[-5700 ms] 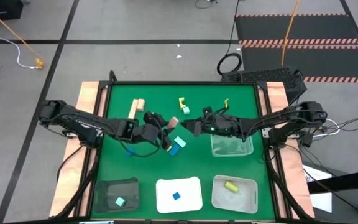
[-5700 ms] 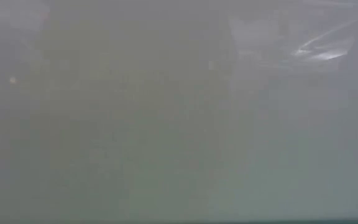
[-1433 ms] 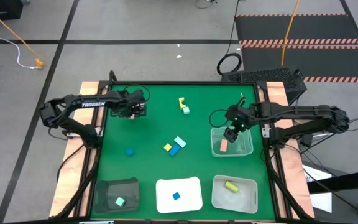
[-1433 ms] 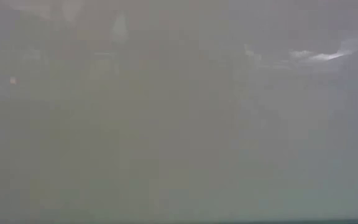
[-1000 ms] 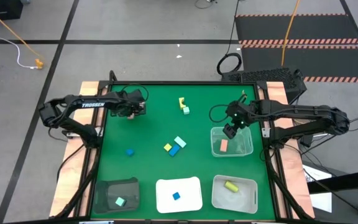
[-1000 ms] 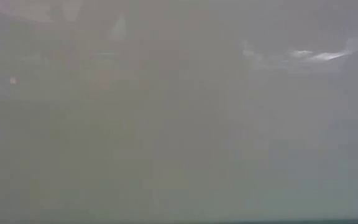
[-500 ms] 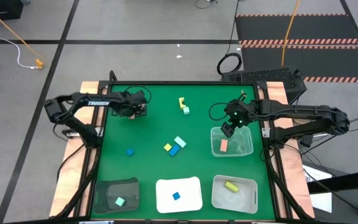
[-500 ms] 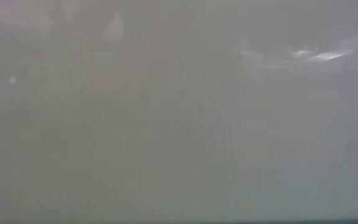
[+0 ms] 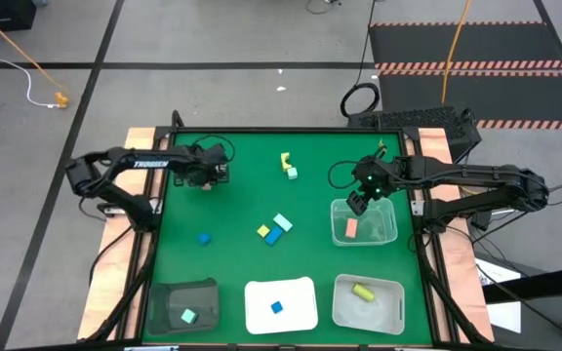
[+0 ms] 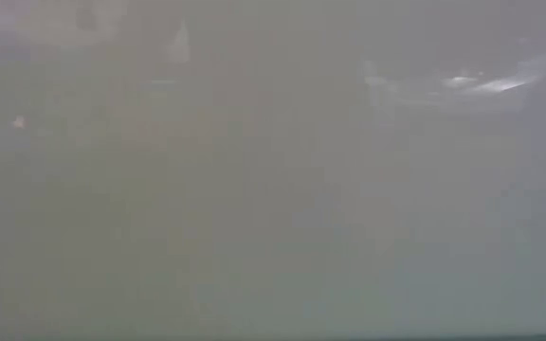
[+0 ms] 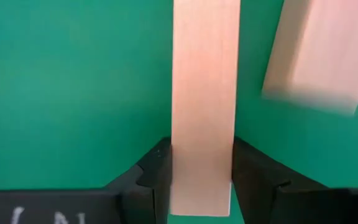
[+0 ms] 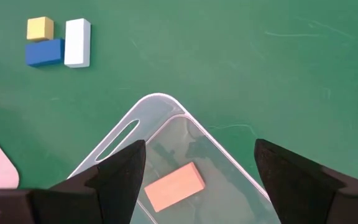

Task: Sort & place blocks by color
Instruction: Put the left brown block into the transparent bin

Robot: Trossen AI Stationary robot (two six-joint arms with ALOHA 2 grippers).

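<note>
While the low view shows only grey haze, the other three views read as follows.

High view: the left gripper [image 9: 210, 175] sits at the far left of the green table [image 9: 232, 263], over the wood bars, as it did half a second ago. The right gripper [image 9: 357, 203] hangs over the far edge of the clear bin [image 9: 390, 232], almost unmoved. A yellow cube [image 9: 263, 231], blue block [image 9: 274, 237] and mint block [image 9: 283, 222] cluster mid-table.

Left wrist view: a long pale wood bar [image 11: 204, 99] stands between the fingers [image 11: 157, 177], which press both its sides. A second wood bar [image 11: 319, 53] lies tilted just beside it.

Right wrist view: the fingers [image 12: 120, 177] are spread wide and hold nothing. A salmon-tan block [image 12: 174, 185] lies flat inside the clear bin, between and below them.
</note>
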